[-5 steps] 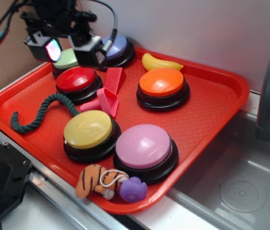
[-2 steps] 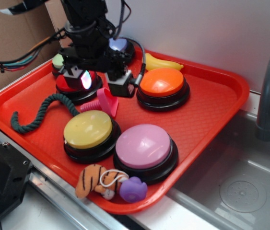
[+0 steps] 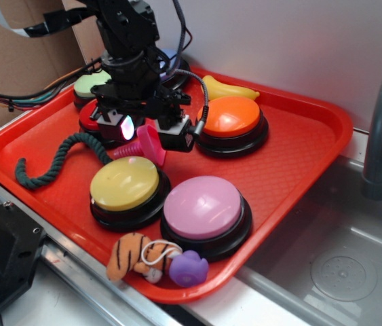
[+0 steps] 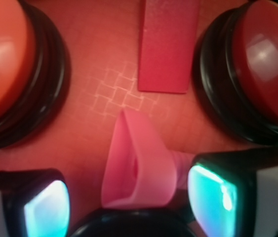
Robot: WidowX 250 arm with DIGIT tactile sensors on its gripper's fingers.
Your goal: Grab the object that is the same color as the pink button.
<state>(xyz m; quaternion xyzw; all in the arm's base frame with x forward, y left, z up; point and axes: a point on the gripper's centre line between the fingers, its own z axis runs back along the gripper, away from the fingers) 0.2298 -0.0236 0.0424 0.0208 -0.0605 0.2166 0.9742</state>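
Note:
The hot-pink funnel toy (image 3: 148, 145) lies on its side on the red tray (image 3: 299, 146), between the red and orange buttons. In the wrist view the toy (image 4: 139, 165) has its open cup facing the camera and its ribbed stem pointing right. My gripper (image 3: 148, 133) is open and low over the toy, with one finger on each side of it. The fingers (image 4: 42, 210) stand apart from the toy in the wrist view, where the gripper (image 4: 129, 202) holds nothing. The pink button (image 3: 203, 207) sits at the tray's front.
Around the toy stand the yellow button (image 3: 124, 182), the orange button (image 3: 229, 115) and the red button (image 4: 264, 74). A red wedge (image 4: 168, 44) lies just beyond the toy. A green rope (image 3: 55, 159), a banana (image 3: 228, 88), a tiger toy (image 3: 133, 255) and a purple toy (image 3: 189, 267) are on the tray. A sink (image 3: 340, 272) lies to the right.
My gripper has moved from the tray's back left, above the green button, forward and down. It now straddles the pink toy. The toy has not moved.

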